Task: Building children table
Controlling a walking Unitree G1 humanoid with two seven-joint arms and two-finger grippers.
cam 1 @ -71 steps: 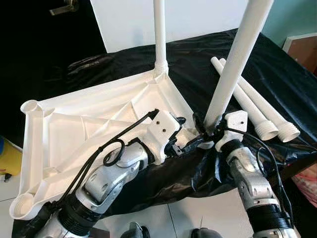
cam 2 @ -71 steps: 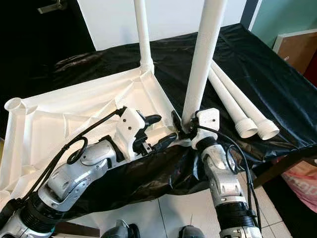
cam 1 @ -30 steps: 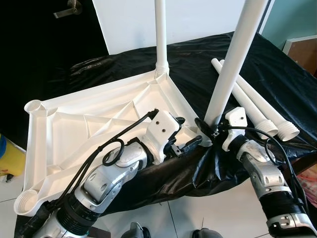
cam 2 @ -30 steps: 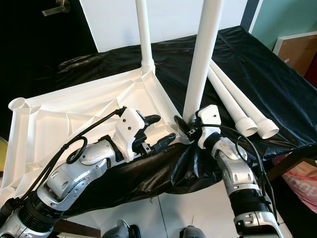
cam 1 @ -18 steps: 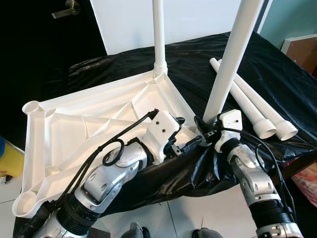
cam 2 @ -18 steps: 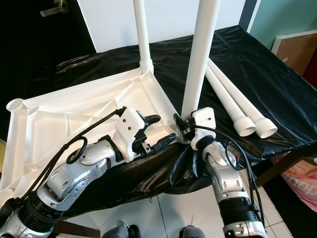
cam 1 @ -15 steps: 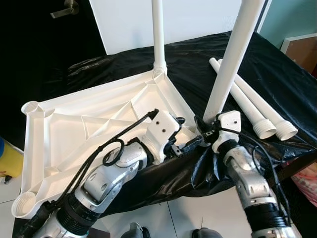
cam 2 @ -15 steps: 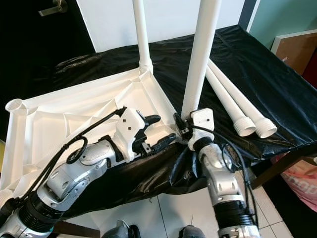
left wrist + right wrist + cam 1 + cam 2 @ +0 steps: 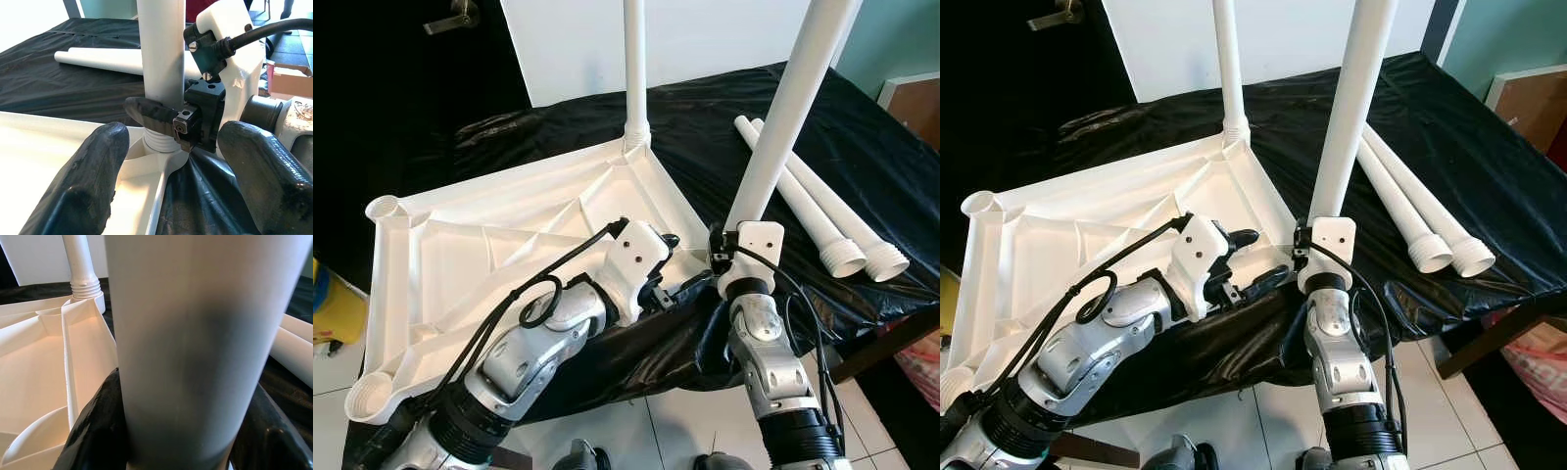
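Observation:
A white table top [image 9: 489, 245] lies upside down on a black-covered table. One white leg [image 9: 633, 69] stands screwed into its far corner. My right gripper [image 9: 728, 238] is shut on a second leg [image 9: 783, 108], low on the shaft. That leg leans slightly, and its threaded end [image 9: 160, 139] sits in the near right corner socket. In the right wrist view the held leg [image 9: 195, 333] stands between the black fingers [image 9: 98, 431]. My left gripper [image 9: 683, 262] is open, held above the table top's near edge just left of that corner.
Two loose legs [image 9: 813, 215] lie side by side on the black cloth [image 9: 862, 147] at the right. A white board [image 9: 578, 39] leans at the back. The table's near edge drops to tiled floor [image 9: 636, 431]. A brown box [image 9: 915, 98] stands far right.
My right forearm has swung in from the right until it stands straight below the held leg, with the wrist turned around the leg. The left arm has stayed put.

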